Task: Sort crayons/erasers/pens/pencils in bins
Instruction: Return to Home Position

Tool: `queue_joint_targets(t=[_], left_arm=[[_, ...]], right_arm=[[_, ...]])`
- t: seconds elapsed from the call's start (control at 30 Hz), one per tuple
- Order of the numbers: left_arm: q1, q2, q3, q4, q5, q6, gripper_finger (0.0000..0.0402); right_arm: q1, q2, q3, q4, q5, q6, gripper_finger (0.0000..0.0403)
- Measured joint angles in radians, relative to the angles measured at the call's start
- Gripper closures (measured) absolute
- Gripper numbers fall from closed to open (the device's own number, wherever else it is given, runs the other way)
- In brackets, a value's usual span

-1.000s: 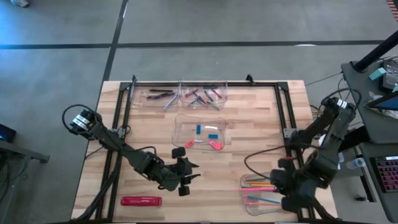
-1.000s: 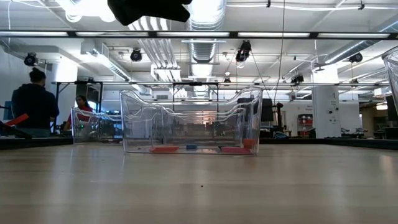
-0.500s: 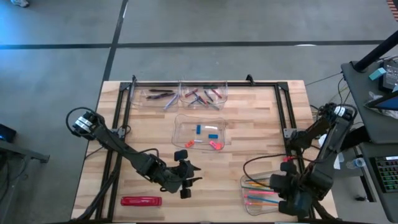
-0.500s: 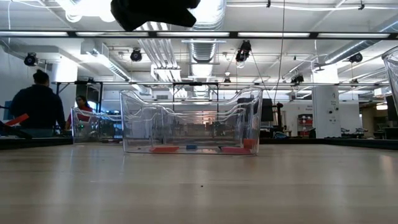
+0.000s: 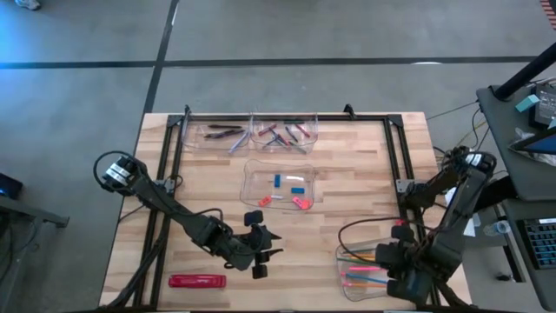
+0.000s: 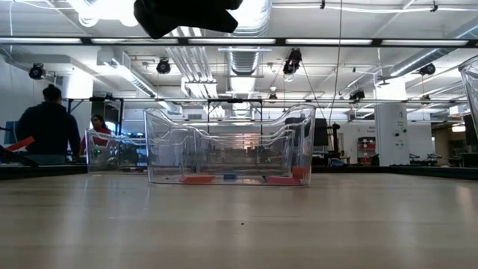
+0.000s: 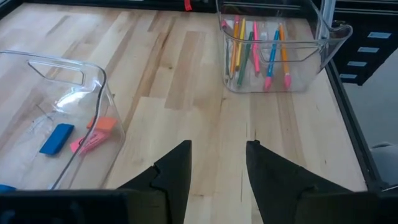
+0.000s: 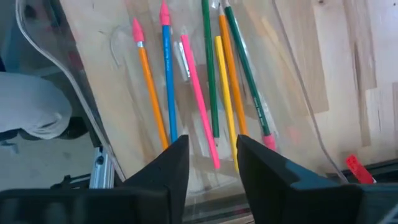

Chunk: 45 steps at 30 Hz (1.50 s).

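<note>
Pencils [image 8: 211,81], those long thin orange, green, blue and pink sticks, lay in the clear plastic tub [image 5: 347,287] at the near right corner, right gripper [image 8: 211,165] hanging over them, fingers a bit apart, empty. Left gripper [image 7: 217,168] hovered mid-table, parted, holding nothing. Further back, small blue and pink eraser blocks [image 5: 295,193] sat in the middle clear tub [image 5: 252,178].

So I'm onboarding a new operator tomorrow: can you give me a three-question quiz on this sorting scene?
1. True or false: the right gripper hangs over the bin of pencils.
2. What lies in the middle bin? A) erasers B) pens C) crayons
3. Fill in: a long red flat pack lies on the table near the ___ gripper.

Key: 1 true; 2 A, blue and pink erasers; 3 left.
</note>
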Motion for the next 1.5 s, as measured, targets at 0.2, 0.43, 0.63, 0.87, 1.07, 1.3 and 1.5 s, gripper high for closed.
queue_joint_targets(t=[0.2, 0.43, 0.63, 0.87, 1.07, 1.3, 1.5], left_arm=[[-0.003, 0.000, 0.000, 0.046, 0.002, 0.021, 0.0265], [-0.010, -0.032, 0.012, 0.119, 0.023, 0.134, 0.0265], [0.001, -0.083, 0.014, 0.201, 0.030, 0.262, 0.0265], [0.007, -0.134, 0.013, 0.208, 0.071, 0.291, 0.0265], [0.029, -0.166, -0.007, 0.198, 0.071, 0.322, 0.0265], [0.094, -0.310, -0.098, 0.202, 0.080, 0.355, 0.0265], [0.108, -0.534, -0.323, 0.394, 0.082, 0.417, 0.0265]], right_arm=[[-0.009, -0.004, 0.047, 0.016, 0.257, -0.090, 0.0281], [-0.072, -0.037, 0.064, 0.297, 0.568, -0.502, 0.0321], [-0.177, -0.064, -0.007, 0.760, 0.492, -1.006, 0.0365], [-0.405, -0.031, -0.182, 1.227, 0.023, -1.234, 0.0393], [-0.571, -0.040, -0.357, 1.319, -0.027, -1.171, 0.0394], [-0.620, -0.262, -0.487, 1.266, -0.060, -1.160, 0.0394], [-0.620, -0.556, -0.593, 1.267, -0.042, -1.112, 0.0394]])
